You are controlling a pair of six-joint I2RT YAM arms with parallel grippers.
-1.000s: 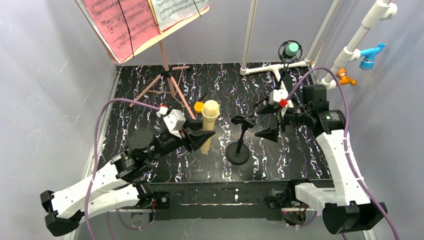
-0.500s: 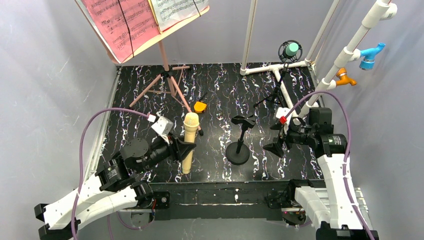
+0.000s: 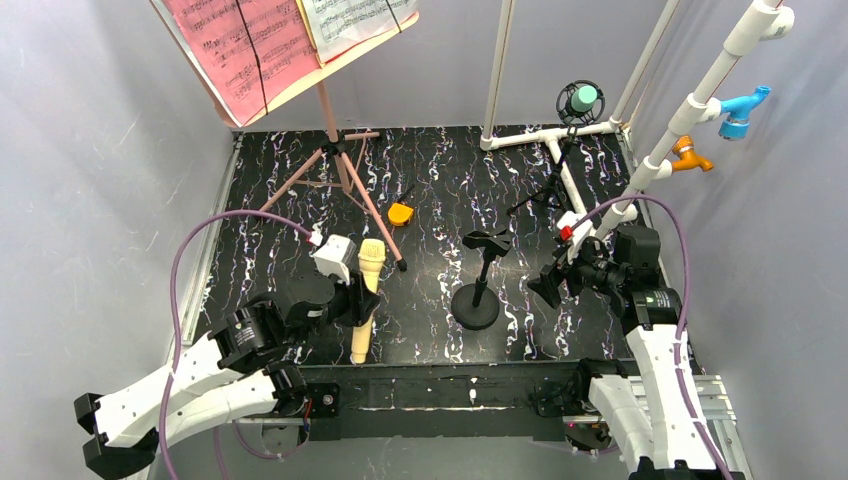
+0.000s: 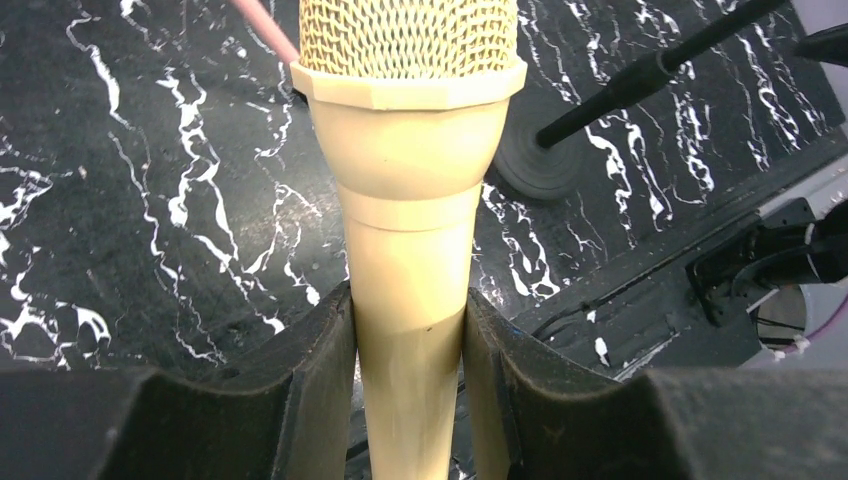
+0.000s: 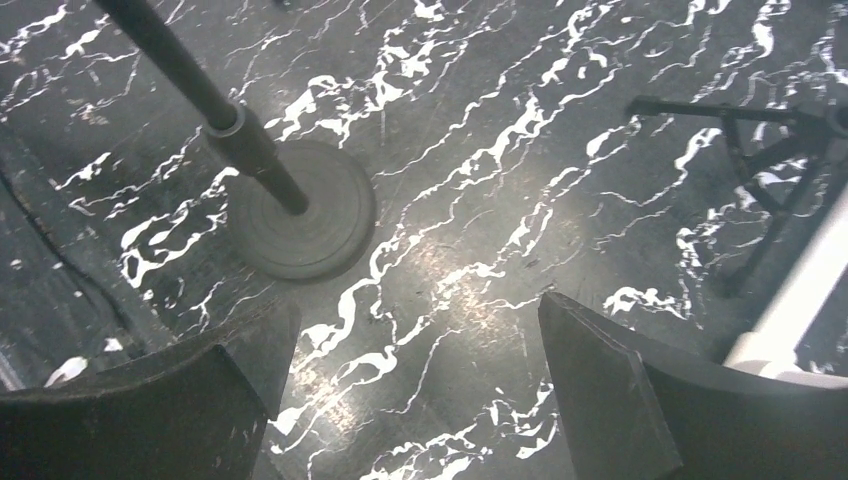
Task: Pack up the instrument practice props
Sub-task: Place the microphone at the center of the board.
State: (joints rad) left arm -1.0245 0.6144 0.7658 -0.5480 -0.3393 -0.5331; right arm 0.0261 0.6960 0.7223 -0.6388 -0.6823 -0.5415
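**Inspector:** Left gripper, status?

**Assessor:** Clamped on the beige microphone, 2 fingers on its handle, mesh head uppermost, at the table's near edge. The pink music board stands rear left and carries music sheets.

**Inspector:** Further right?

**Assessor:** Black stand at centre. Right gripper just beside it, spread wide, holding nothing. Teal microphone rear right.
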